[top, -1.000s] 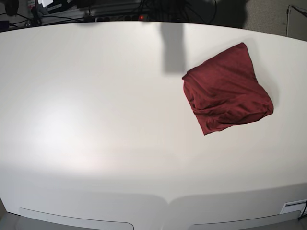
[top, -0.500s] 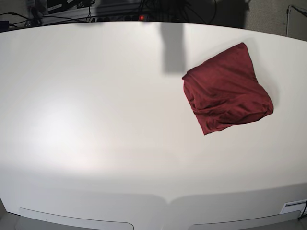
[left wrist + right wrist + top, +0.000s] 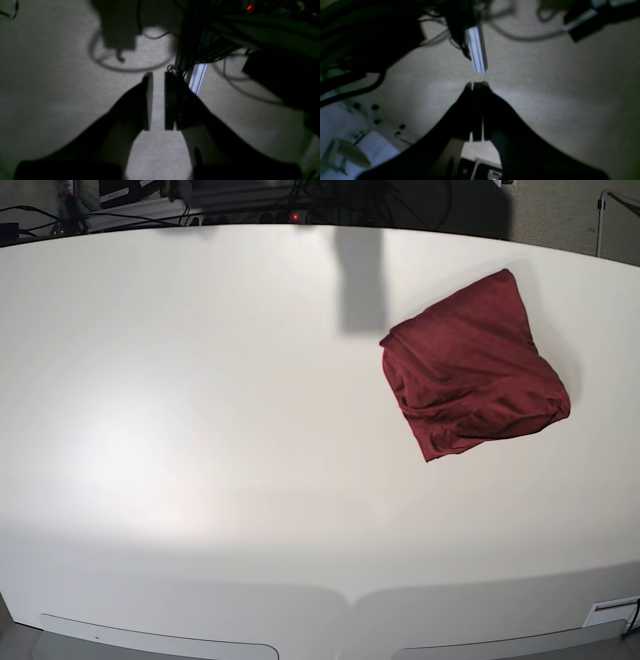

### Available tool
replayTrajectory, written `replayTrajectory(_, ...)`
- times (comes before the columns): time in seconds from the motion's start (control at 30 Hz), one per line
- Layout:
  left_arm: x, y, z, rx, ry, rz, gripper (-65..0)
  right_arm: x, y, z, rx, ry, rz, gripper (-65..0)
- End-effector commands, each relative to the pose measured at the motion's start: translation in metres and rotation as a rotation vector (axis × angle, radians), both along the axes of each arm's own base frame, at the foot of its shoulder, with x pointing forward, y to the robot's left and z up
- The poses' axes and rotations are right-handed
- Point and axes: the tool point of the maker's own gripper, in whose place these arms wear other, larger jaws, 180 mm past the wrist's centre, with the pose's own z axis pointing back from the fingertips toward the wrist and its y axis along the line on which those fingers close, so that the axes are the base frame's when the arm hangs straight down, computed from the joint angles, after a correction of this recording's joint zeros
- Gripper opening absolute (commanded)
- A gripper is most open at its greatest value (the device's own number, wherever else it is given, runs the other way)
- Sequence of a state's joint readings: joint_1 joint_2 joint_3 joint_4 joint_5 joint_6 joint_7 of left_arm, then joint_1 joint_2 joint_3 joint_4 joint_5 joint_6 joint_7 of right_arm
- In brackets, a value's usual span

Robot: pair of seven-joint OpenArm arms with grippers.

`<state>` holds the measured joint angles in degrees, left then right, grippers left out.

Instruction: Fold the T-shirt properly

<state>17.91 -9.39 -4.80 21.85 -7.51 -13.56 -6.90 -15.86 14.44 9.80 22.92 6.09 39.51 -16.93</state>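
The T-shirt (image 3: 470, 367) lies folded into a small dark red bundle on the right part of the white table (image 3: 200, 430), its corners turned diamond-wise. Neither arm shows in the base view. In the left wrist view my left gripper (image 3: 157, 75) hangs over grey carpet, away from the table, with a narrow gap between its dark fingers and nothing in them. In the right wrist view my right gripper (image 3: 477, 84) is also over the carpet, its fingers pressed together and empty.
Beyond the table's far edge lie cables and dark equipment (image 3: 150, 195). A pale metal rail (image 3: 197, 77) and loose cables (image 3: 130, 67) lie on the carpet under the left gripper. The same kind of rail (image 3: 476, 50) shows ahead of the right gripper.
The T-shirt and table look the same in all base frames. Only the clutter and shadows behind the far table edge shift slightly.
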Motion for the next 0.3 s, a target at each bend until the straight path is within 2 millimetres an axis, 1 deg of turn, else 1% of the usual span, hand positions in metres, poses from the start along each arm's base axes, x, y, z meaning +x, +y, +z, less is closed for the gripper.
replayTrajectory(0.0,-0.002,0.006,0.001,0.013,0.0,0.001,-56.3,-0.004,-0.001,0.001,0.005,-0.003,0.014,-65.0)
replayTrajectory(0.1,0.005,-0.003,-0.002,0.0,-0.007,0.008,-56.3,-0.001,0.013,-0.001,0.029,-0.031,0.044,-65.0)
replayTrajectory(0.27,0.01,-0.018,-0.003,-0.024,-0.018,0.016,-56.3,0.001,0.012,-0.005,-0.004,-0.033,0.082,-65.0)
